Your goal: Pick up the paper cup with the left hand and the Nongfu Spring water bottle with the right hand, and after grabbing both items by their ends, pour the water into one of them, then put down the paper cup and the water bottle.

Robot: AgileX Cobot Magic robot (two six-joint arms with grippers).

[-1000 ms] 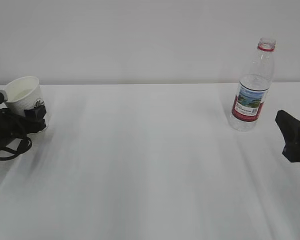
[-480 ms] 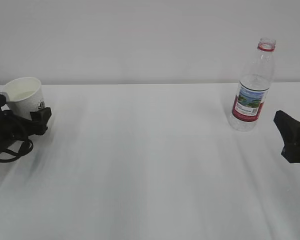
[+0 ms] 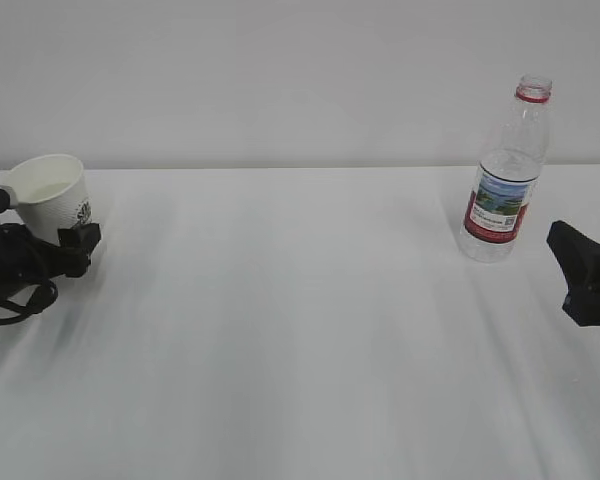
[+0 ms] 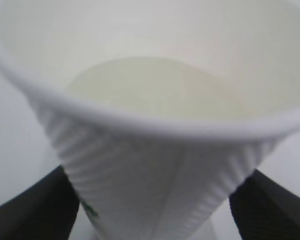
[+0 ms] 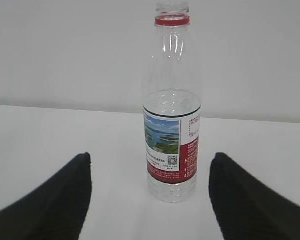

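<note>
The white paper cup [image 3: 52, 195] stands at the table's far left, with a dark logo on its side. It fills the left wrist view as a ribbed paper cup [image 4: 155, 165] holding a pale pool of water [image 4: 155, 90]. My left gripper [image 3: 40, 228] straddles its lower part, and its black fingers [image 4: 35, 205] stand apart from the cup wall, open. The Nongfu Spring water bottle [image 3: 504, 185] stands upright at the back right, uncapped and partly filled. My right gripper [image 3: 580, 272] sits low to its right, open. Seen from the right wrist, the bottle [image 5: 171, 135] stands ahead of that gripper [image 5: 150, 200], untouched.
The white table [image 3: 300, 320] stretches between the two arms, with a plain pale wall behind it. The left arm's black cables [image 3: 15, 290] hang above the table near its left edge.
The left gripper's jaws have spread away from the cup, and the cup has hardly moved. The right gripper and bottle have not moved.
</note>
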